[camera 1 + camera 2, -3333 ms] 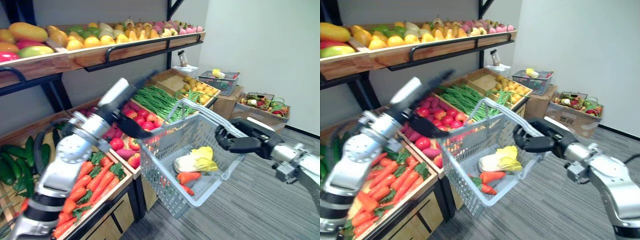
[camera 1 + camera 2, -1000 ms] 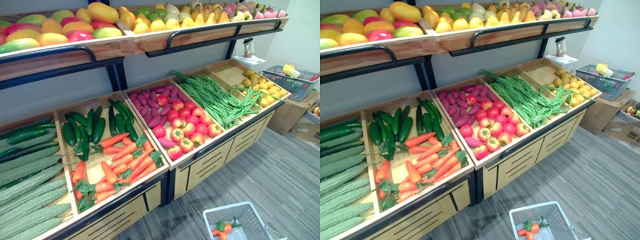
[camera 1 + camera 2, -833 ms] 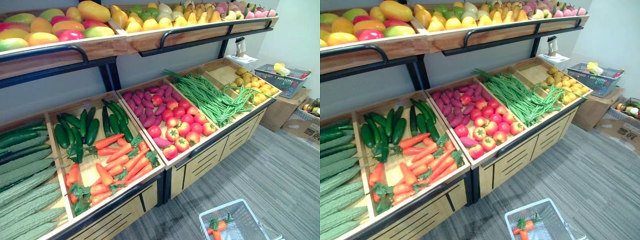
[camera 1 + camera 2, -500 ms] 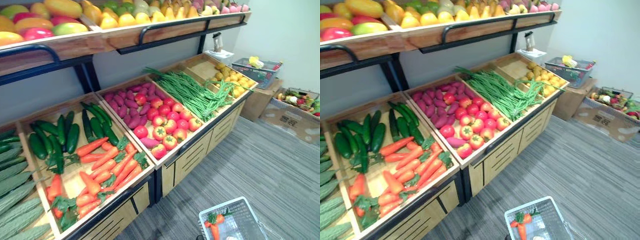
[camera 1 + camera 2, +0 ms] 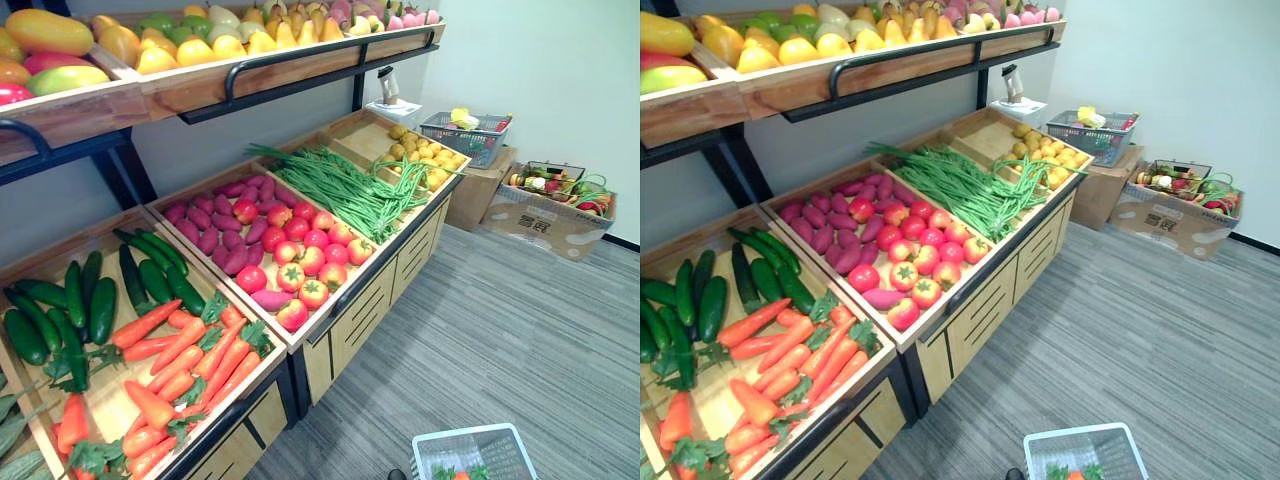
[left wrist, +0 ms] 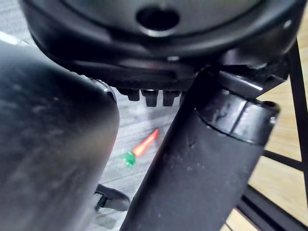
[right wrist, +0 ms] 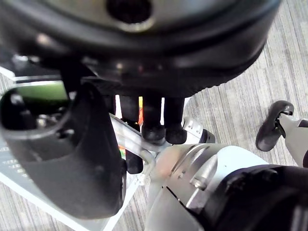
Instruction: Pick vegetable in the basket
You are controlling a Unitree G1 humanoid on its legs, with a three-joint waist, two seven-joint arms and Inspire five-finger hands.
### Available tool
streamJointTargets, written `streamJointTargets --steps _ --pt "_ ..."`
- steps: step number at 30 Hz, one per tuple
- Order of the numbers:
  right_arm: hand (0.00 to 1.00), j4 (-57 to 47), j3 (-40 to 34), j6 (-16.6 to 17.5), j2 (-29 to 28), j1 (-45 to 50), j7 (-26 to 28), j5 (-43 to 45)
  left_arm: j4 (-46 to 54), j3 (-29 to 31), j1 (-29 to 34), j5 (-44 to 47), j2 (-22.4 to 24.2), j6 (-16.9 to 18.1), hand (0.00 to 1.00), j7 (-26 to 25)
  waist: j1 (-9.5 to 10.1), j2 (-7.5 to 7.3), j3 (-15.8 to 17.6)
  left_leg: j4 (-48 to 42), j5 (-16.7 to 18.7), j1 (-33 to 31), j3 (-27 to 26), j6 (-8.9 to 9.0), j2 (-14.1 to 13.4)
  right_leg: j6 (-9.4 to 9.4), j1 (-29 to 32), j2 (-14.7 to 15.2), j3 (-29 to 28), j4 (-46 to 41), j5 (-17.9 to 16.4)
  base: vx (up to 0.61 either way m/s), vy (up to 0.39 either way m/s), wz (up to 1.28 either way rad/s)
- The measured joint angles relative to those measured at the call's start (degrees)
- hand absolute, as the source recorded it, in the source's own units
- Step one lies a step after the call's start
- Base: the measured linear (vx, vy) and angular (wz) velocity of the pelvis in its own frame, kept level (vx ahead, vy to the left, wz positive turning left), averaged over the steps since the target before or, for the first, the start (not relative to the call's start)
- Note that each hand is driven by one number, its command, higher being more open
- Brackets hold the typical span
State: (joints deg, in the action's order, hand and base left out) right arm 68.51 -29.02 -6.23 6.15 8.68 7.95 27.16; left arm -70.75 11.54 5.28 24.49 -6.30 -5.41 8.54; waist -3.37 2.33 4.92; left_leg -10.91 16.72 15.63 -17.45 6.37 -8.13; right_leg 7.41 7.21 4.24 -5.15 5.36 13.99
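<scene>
1. Basket (image 5: 465, 434): nearest item, low at my right front, over the grey floor (image 5: 520, 330); leafy tops and a bit of orange show inside

2. Right hand (image 7: 153, 115): fingers curled round the basket handle (image 7: 126, 134); busy carrying

3. Left hand (image 6: 159, 72): open or closed, I cannot tell; nothing seen in it. One loose carrot (image 6: 144, 143) lies on the floor past it

4. Carrots (image 5: 195, 365): nearest bin of the stand (image 5: 330, 340), ahead and to the left of the basket. Their long axes mostly slant from near-left to far-right. I judge the left hand to be on the nearer side and the only free one, so the reach goes forward and left, closing across a carrot's length

5. Cucumbers (image 5: 100, 300): just behind the carrots

6. Tomatoes (image 5: 300, 265): next bin to the right

7. Green beans (image 5: 350, 185): farther right

8. Fruit (image 5: 190, 50): top shelf, farthest
</scene>
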Motion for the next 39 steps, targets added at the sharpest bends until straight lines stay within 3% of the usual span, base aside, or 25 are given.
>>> streamJointTargets --steps 2,5,7,8,9,10,11,12,13,14,15,16,17,18,19,20,22,28,31,32,33,34,35,37,39 --pt "0.00 -0.13 -0.20 0.12 -0.64 0.47 -0.23 0.00 -0.38 -0.02 -0.05 -1.53 -0.01 0.00 1.00 -0.66 -0.23 -0.54 0.27 -0.84 0.25 1.04 -2.11 -0.03 -0.36 -0.51 0.55 -1.24 -1.95 -1.57 -0.24 0.00 -0.036 -0.55" --pt "0.00 -0.69 -0.98 0.39 -1.79 2.39 -0.21 -0.11 -0.26 0.03 -0.20 -4.28 -0.09 0.01 1.00 -1.07 -0.64 -0.69 0.32 -2.31 3.47 1.65 -6.18 -0.19 -1.94 -0.86 2.87 -4.04 -3.94 -4.63 -0.43 -0.04 -0.035 -0.53" --pt "0.00 -2.04 -1.40 0.41 -3.06 4.05 -0.12 -0.21 0.11 0.52 -0.29 -5.00 -0.78 -0.03 1.00 -1.29 -1.24 -1.85 0.46 -2.12 5.26 1.92 -9.80 -0.41 -2.05 -2.29 4.32 -4.83 -3.80 -5.45 0.10 -0.12 -0.017 -0.49" --pt "0.00 -3.03 -1.79 0.23 -3.89 4.75 0.22 -0.62 0.99 1.65 -0.04 -5.00 -0.92 -0.01 1.00 -1.78 -1.42 -2.36 0.65 -0.85 5.34 2.13 -13.41 -0.64 -2.06 -9.36 5.13 -4.12 2.25 -5.11 -2.86 -0.14 0.010 -0.92" --pt "0.00 -2.96 -3.80 0.26 -3.72 3.80 0.23 -0.66 1.51 3.39 0.22 -4.95 -0.07 0.18 1.00 -1.98 -0.71 -0.38 0.81 0.92 4.69 2.20 -16.89 0.13 -3.41 -12.79 9.17 -3.73 12.43 -13.14 -8.50 -0.12 0.028 -1.14" --pt "0.00 -3.01 -3.87 0.09 -3.62 3.17 0.35 -0.90 1.82 3.37 0.37 -4.97 -0.26 0.36 1.00 -2.00 -0.41 -0.80 1.17 0.64 4.51 2.04 -18.56 0.19 -3.56 -12.60 11.99 -2.79 15.92 -22.66 -10.73 -0.06 0.054 -1.12" --pt "0.00 -3.00 -3.94 -0.40 -3.53 3.28 1.30 -2.17 1.94 3.35 0.06 -4.99 -1.30 0.25 1.00 -2.17 -0.86 -2.15 1.70 0.22 4.39 2.10 -19.61 0.37 -3.00 -13.00 13.65 -0.43 21.30 -38.38 -17.30 0.03 0.049 -0.69" --pt "0.00 -2.46 -4.21 -0.67 -3.33 4.16 1.32 -2.50 1.95 3.37 0.19 -4.98 -1.85 0.24 1.00 -1.96 -0.85 -2.81 1.63 0.04 4.34 2.48 -20.09 0.39 -2.37 -12.88 11.98 0.67 24.44 -44.41 -21.48 0.08 0.032 -0.59" --pt "0.00 -2.15 -4.17 -0.94 -3.12 4.96 1.31 -2.71 1.99 3.50 0.22 -4.93 -2.05 0.26 1.00 -1.75 -0.58 -3.40 1.60 -0.42 4.34 2.59 -20.47 0.39 -1.41 -12.65 9.51 1.26 26.62 -45.04 -25.46 0.15 -0.005 -0.77" --pt "0.00 -1.44 -4.19 -0.92 -2.93 4.79 1.16 -3.12 2.08 4.09 0.10 -4.94 -2.26 0.29 1.00 -1.62 -0.12 -4.14 2.03 -1.16 4.32 2.47 -21.55 0.36 -0.14 -12.21 8.50 1.29 27.58 -41.95 -27.37 0.14 -0.044 -1.16" --pt "0.00 -1.12 -4.54 -1.03 -2.57 3.40 0.94 -3.76 1.91 6.08 0.13 -4.91 -2.09 -0.17 1.00 -1.73 -0.17 -3.66 2.52 -3.80 4.11 1.46 -22.11 -0.03 -0.58 -11.57 6.53 -0.54 27.25 -35.61 -27.33 0.13 -0.049 -1.19" --pt "0.00 -0.88 -4.82 -1.05 -2.82 2.80 0.75 -4.43 1.88 6.86 -0.06 -4.90 -2.10 -0.57 1.00 -1.77 -0.34 -3.33 2.88 -8.08 3.10 -0.69 -21.54 -1.74 -1.77 -11.59 5.42 -1.69 26.34 -31.45 -24.92 0.05 -0.080 -0.93" --pt "0.00 0.12 -5.23 -1.33 -2.99 2.40 0.29 -4.61 2.16 6.80 -0.28 -4.99 -1.83 -0.51 1.00 -1.65 -0.28 -4.50 3.16 -9.53 4.24 -3.16 -19.43 -3.26 -1.96 -11.66 3.18 -1.89 24.97 -25.52 -21.76 -0.02 -0.080 -0.45" --pt "0.00 0.59 -5.34 -1.41 -2.97 2.38 -0.02 -4.61 2.53 6.78 -0.25 -5.01 -1.60 -0.11 1.00 -1.61 -0.21 -4.72 3.28 -7.36 4.53 -3.90 -18.61 -3.52 -1.56 -11.61 1.83 -2.04 24.57 -22.61 -20.21 -0.09 -0.089 -0.30" --pt "0.00 1.17 -6.03 -1.40 -2.87 2.42 -0.47 -4.56 3.52 6.65 -0.46 -6.12 -1.37 0.16 1.00 -1.10 -0.22 -4.56 3.25 -2.13 1.43 -7.13 -17.87 -4.21 -1.77 -11.27 0.09 -2.54 24.06 -17.65 -17.41 -0.12 -0.041 -0.28" --pt "0.00 1.12 -6.11 -1.41 -2.70 2.17 -0.78 -4.42 4.01 6.64 -0.78 -7.14 -1.09 0.37 1.00 -0.86 0.19 -4.00 3.27 -1.49 -3.93 -9.19 -16.62 -2.32 -2.49 -10.76 0.17 -3.02 23.40 -16.98 -16.81 -0.11 -0.017 -0.40" --pt "0.00 0.89 -5.98 -1.89 -2.84 2.26 -0.83 -2.35 3.73 5.36 -1.35 -8.35 -0.86 0.02 1.00 -0.86 -0.41 -3.60 2.92 -0.36 -4.55 -8.85 -15.96 -1.60 -2.37 -9.90 0.11 -3.22 22.68 -16.23 -16.34 -0.02 0.014 -0.18" --pt "0.00 0.16 -6.06 -2.77 -3.75 4.00 -0.96 -2.36 3.59 0.56 -3.93 -8.70 -2.17 -0.87 1.00 -0.85 -0.62 -3.80 3.18 0.86 -4.98 -8.91 -15.11 -0.85 -2.31 -10.15 0.33 -3.32 23.41 -16.71 -16.64 0.01 -0.005 0.07" --pt "0.00 -0.79 -6.00 -2.73 -3.77 4.56 -0.65 -2.59 4.03 0.73 -3.86 -8.09 -2.77 -0.37 1.00 -1.58 -0.74 -4.40 3.06 -8.53 -4.86 -12.61 -14.11 -0.38 -3.91 -10.68 1.96 -2.37 22.75 -19.47 -19.13 0.03 -0.055 0.01" --pt "0.00 -1.46 -5.84 -2.76 -3.24 4.52 -0.10 -3.93 4.70 1.41 -4.10 -7.94 -2.90 0.38 1.00 -1.87 -0.55 -4.67 3.39 -20.33 -5.20 -17.94 -10.02 -1.87 -6.13 -11.07 1.92 -2.68 20.88 -19.74 -19.37 0.04 -0.160 -0.41" --pt "0.00 -1.43 -5.50 -2.92 -1.72 3.79 0.15 -5.34 4.81 2.77 -3.74 -6.94 -2.31 0.91 1.00 -1.92 0.37 -4.28 3.75 -27.77 -4.09 -22.50 -1.96 -3.93 -5.52 -11.34 1.64 -3.23 18.55 -20.41 -19.71 0.03 -0.147 -0.71" --pt "0.00 -1.26 -4.88 -3.22 -0.67 3.11 0.14 -6.40 4.84 3.32 -3.04 -6.22 -1.92 1.17 1.00 -1.92 0.97 -3.83 3.79 -28.05 -2.93 -23.11 1.93 -3.07 -4.35 -11.31 1.26 -3.71 16.87 -20.39 -19.71 0.02 -0.046 -1.23" --pt "0.00 -1.29 -3.35 -3.57 1.05 1.83 0.34 -7.37 5.11 4.35 -1.81 -3.64 -0.94 1.24 1.00 -1.93 1.69 -3.12 4.14 -25.62 -1.55 -23.28 6.88 -1.40 -2.73 -11.03 0.04 -4.64 14.30 -20.14 -19.54 0.01 0.052 -1.30" --pt "0.00 -1.65 -2.69 -4.15 1.60 0.58 1.09 -9.01 5.16 5.73 -0.98 -2.48 -0.52 1.63 1.00 -1.23 1.85 -3.08 4.17 -16.93 -1.63 -23.32 12.12 -1.23 -0.94 -10.86 -1.08 -5.59 11.44 -20.02 -19.61 0.01 0.062 -1.04" --pt "0.00 -2.99 0.21 -4.89 1.62 0.14 1.46 -9.05 6.33 8.68 0.32 -2.51 0.79 2.93 1.00 -0.13 3.20 -2.85 4.07 -8.14 -5.01 -23.83 17.41 -0.55 0.35 -10.52 -1.13 -7.10 8.16 -20.12 -19.51 0.01 0.091 -1.03"
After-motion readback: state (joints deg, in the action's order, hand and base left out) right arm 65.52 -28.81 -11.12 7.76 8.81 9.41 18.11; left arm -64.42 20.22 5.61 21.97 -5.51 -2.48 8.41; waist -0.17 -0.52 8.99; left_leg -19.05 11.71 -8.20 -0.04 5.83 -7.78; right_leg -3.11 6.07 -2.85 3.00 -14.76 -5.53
